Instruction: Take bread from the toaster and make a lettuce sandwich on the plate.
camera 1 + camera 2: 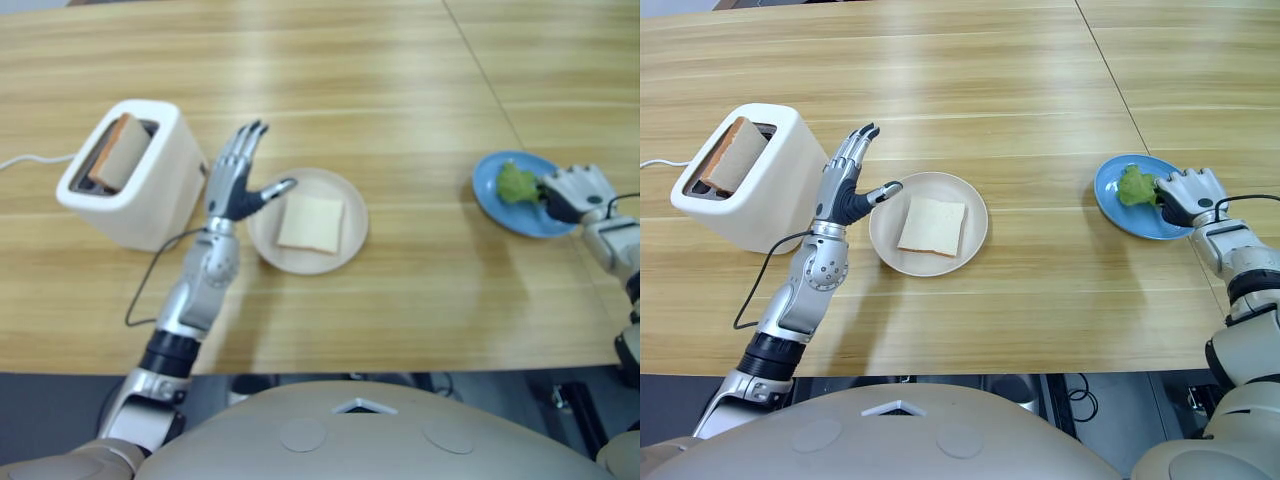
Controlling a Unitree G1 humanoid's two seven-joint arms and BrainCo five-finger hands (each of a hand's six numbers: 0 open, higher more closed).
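Observation:
A white toaster (752,186) stands at the left with one brown bread slice (725,155) sticking up from its slot. To its right a beige plate (975,228) carries a flat slice of bread (932,225). My left hand (847,180) is raised between toaster and plate, fingers spread and holding nothing. At the right a blue plate (1120,213) holds a green lettuce piece (1134,186). My right hand (1189,195) is just above that plate with its fingers curled against the lettuce.
A black cord (760,285) runs from my left wrist to my left forearm. A white cable (652,162) leaves the toaster to the left. A seam crosses the table at the right.

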